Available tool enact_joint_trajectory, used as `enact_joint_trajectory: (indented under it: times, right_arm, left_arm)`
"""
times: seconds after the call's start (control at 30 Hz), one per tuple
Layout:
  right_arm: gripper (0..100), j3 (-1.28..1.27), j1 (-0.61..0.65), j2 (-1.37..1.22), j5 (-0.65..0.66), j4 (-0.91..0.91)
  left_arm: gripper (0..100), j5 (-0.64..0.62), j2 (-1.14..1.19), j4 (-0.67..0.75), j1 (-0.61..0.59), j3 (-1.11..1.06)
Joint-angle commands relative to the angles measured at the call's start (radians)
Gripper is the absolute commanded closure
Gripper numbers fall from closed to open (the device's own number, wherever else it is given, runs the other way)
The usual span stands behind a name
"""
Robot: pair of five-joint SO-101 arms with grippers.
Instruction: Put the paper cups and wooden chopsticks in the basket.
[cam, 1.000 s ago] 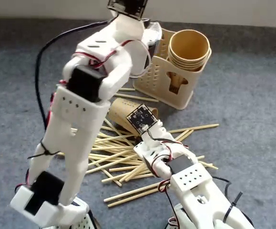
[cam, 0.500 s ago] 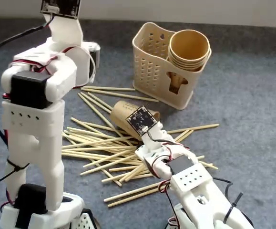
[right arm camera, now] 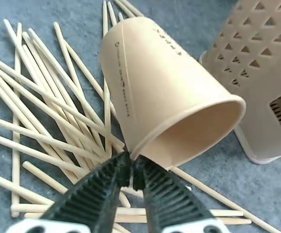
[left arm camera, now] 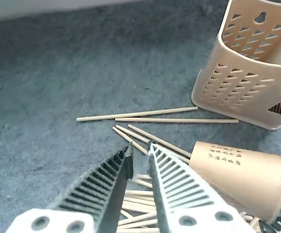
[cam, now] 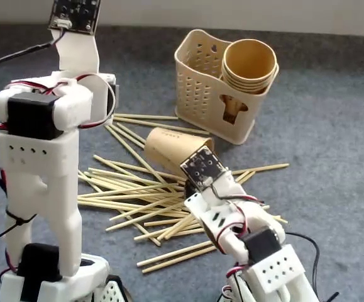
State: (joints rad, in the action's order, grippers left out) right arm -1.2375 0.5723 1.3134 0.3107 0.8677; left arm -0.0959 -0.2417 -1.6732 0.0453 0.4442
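Paper cup (right arm camera: 159, 87) pinched at rim by right gripper (right arm camera: 131, 165) — base pointed away | basket (right arm camera: 266, 63) just beside | left gripper (left arm camera: 139, 149) barely parted, empty

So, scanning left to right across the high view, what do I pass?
Left arm → loose paper cup → stacked cups, standing in the right end of the basket.
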Motion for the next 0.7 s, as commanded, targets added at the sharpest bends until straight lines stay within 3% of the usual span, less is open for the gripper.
enact_joint_trajectory:
  times: [0.0, 0.3, 0.67]
  right_arm:
    - [99.2, 0.056, -0.01, 0.102, 0.003, 0.036]
    - [99.2, 0.054, -0.008, 0.242, 0.0, 0.068]
    - [99.2, 0.041, 0.048, 0.277, 0.0, 0.084]
  left_arm:
    - [93, -0.003, -0.044, -0.002, -0.008, -0.061]
    - [99, -0.005, -0.044, 0.041, 0.002, -0.249]
    - [99, -0.006, -0.148, 0.049, 0.154, -0.337]
